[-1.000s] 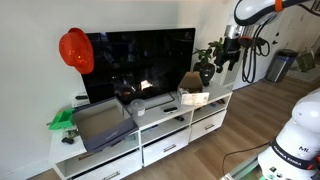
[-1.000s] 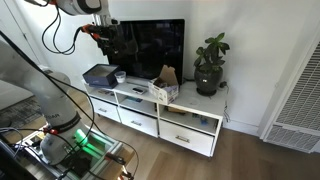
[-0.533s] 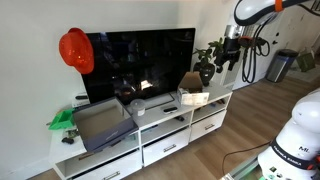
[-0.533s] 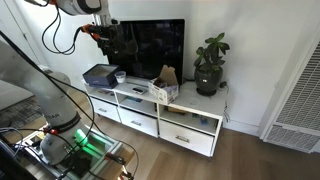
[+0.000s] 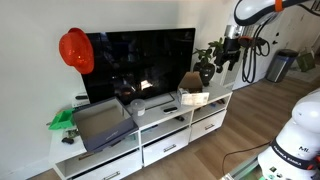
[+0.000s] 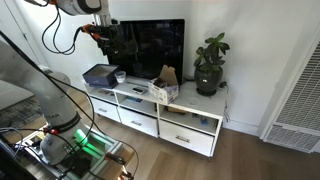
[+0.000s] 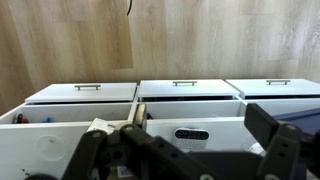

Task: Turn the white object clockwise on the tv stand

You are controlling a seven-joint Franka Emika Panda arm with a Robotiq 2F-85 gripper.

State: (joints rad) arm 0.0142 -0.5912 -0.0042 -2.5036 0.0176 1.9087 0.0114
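Note:
The long white tv stand (image 5: 150, 130) (image 6: 190, 118) carries a black TV. In the wrist view a small white object with a dark oval face (image 7: 197, 134) lies on the stand's top (image 7: 60, 140), between my fingers and well below them. My gripper (image 7: 190, 160) is open and empty, with its dark fingers (image 7: 283, 140) wide apart. In both exterior views the gripper (image 5: 232, 52) (image 6: 108, 42) hangs in the air well above the stand. The white object can be seen on the stand in those views.
An open cardboard box (image 5: 193, 87) (image 6: 165, 85) stands on the stand, and its edge shows in the wrist view (image 7: 136, 114). A potted plant (image 5: 208, 62) (image 6: 210, 65), a grey case (image 5: 100, 125), a green item (image 5: 62, 120) and a red helmet (image 5: 75, 50) are nearby.

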